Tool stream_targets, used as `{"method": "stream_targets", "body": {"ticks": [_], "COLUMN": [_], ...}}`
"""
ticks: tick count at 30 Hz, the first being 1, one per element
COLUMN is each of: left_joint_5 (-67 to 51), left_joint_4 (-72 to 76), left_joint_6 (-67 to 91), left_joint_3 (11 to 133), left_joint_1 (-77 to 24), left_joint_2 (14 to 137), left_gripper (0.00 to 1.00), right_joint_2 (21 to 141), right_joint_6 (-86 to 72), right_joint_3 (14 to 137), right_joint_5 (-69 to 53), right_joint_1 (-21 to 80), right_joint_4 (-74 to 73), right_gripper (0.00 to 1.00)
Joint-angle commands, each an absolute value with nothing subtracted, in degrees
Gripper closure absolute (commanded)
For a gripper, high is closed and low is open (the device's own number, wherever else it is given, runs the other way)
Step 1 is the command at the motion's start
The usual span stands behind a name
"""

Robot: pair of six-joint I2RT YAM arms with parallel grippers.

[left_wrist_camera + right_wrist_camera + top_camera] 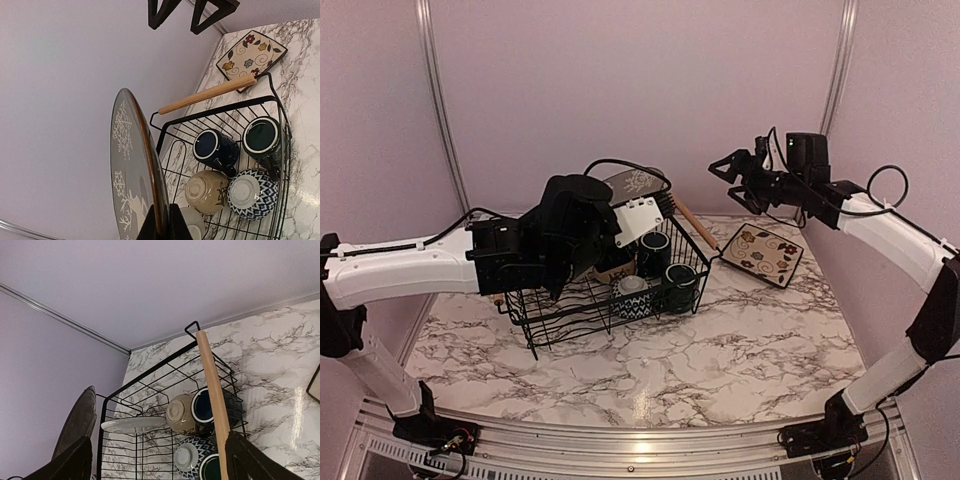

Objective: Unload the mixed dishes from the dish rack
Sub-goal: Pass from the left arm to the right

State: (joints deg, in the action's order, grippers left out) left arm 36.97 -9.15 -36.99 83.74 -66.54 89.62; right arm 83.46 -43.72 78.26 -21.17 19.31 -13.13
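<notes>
Left wrist view: the left tool pinches the rim of the grey reindeer plate, upright over the dish rack by the far edge of the tabletop; probably stiff, slippery, fragile, so a firm rim hold suits it

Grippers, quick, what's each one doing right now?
Left gripper: closed on the round grey reindeer-pattern plate.
Right gripper: open, holding nothing.
</notes>
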Motion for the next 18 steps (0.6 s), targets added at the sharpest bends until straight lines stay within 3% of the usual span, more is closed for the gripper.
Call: {"method": "stream_targets", "body": {"ticks": [1, 13, 18], "left_joint_5": [49.39, 53.95, 54.71], "left_joint_4": [13.83, 20.48, 21.44], "left_joint_6": [-49.58, -58.19, -59.24], "left_joint_3": [81.82, 79.1, 78.67], "left_joint_1": [-68.38, -69.52, -69.52], "left_joint_2": [89.49, 94.67, 95.34], "left_gripper": [1.0, 1.0, 1.0], "right_joint_2": [86.15, 91.47, 87.09], "right_joint_6": [-46.96, -46.0, -44.07], "right_joint_3": [82.37, 86.37, 85.65], "right_joint_5": [-23.51, -25.59, -15.97], "right_joint_1": [25.12, 31.33, 31.28], "right_joint_4": [-8.47, -9.15, -11.78], "right_gripper": [0.11, 0.14, 0.12]}}
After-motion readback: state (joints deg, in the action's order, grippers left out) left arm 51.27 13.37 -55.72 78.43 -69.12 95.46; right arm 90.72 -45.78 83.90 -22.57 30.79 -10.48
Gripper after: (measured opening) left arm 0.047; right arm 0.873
